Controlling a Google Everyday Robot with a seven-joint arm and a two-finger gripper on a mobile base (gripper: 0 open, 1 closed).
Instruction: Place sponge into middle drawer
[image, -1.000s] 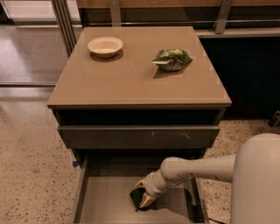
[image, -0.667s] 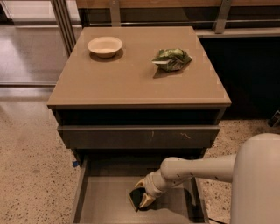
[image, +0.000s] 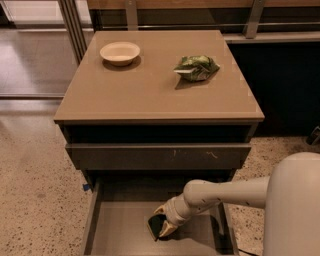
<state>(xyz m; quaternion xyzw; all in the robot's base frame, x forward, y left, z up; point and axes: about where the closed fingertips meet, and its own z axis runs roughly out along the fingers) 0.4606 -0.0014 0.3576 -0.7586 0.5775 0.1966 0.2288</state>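
The middle drawer (image: 120, 230) is pulled out at the bottom of the cabinet, with a flat grey-brown floor and thin side walls. My gripper (image: 163, 220) reaches into it from the right, low over the floor near the drawer's middle. Its pale yellow fingertips (image: 168, 229) stand on either side of the sponge (image: 155, 225), which shows as a small dark piece at or just above the drawer floor. The gripper is opening around the sponge.
A closed drawer with a scratched front panel (image: 160, 156) sits above the open one. On the cabinet top (image: 150, 90) stand a cream bowl (image: 120, 52) at the back left and a green foil snack bag (image: 196, 67) at the back right. My white arm (image: 235, 192) crosses the drawer's right wall.
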